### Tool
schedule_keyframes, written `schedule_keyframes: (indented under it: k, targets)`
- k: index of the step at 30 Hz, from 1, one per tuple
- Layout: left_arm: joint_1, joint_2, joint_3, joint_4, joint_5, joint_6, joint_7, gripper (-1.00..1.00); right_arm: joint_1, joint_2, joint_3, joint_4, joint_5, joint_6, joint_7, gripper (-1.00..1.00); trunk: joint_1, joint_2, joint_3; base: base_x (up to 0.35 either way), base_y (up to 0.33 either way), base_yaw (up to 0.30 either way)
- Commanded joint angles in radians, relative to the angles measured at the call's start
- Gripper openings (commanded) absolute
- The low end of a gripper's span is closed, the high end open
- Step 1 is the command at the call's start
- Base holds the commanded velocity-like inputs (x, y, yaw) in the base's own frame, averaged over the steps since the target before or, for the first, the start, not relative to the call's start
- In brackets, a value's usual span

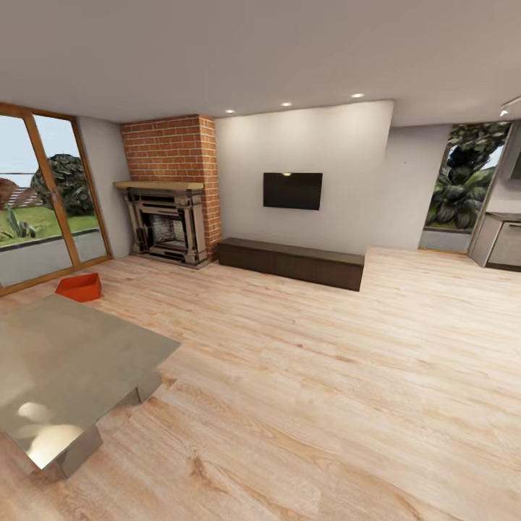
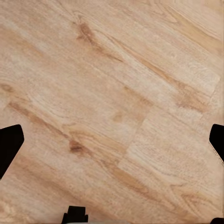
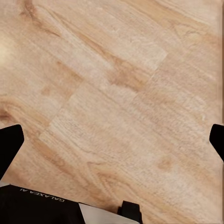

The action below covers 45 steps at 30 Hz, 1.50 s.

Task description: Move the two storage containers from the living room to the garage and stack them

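Note:
One orange-red storage container (image 1: pixel 79 286) sits on the light wood planks of the living room at the far left, beside the tall window and just beyond the grey low table. The garage is out of view. My left gripper (image 2: pixel 112 144) is open above bare wood planks, its dark fingertips (image 2: pixel 9 144) set wide apart with nothing between them. My right gripper (image 3: pixel 112 144) is also open over bare planks, with one black fingertip (image 3: pixel 9 147) at each side of its wrist view.
A glossy grey low table (image 1: pixel 65 362) stands at the near left. A brick fireplace (image 1: pixel 170 217), a wall TV (image 1: pixel 292 190) and a long dark low cabinet (image 1: pixel 289 262) line the far wall. Wide wood planking (image 1: pixel 325 376) spreads ahead and to the right.

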Motion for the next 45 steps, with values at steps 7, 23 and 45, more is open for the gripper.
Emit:
schedule_keyframes:
  k: [7,23,45]
  targets:
    - [-0.001,0.000,0.007,0.001,0.008,-0.001,-0.010,1.00,-0.001,0.000,-0.007,0.001,0.007,-0.003,0.003,1.00,0.001,-0.001,-0.002,0.323,-0.108,0.000]
    - [-0.001,0.000,0.007,0.001,0.008,-0.001,-0.010,1.00,-0.001,0.000,-0.007,0.001,0.007,-0.003,0.003,1.00,0.001,-0.001,-0.002,0.323,-0.105,0.000]
    - [-0.001,0.000,0.007,0.001,0.008,-0.001,-0.010,1.00,-0.001,0.001,-0.007,0.001,0.007,-0.003,0.003,1.00,0.001,-0.001,-0.002,0.323,-0.099,0.000]
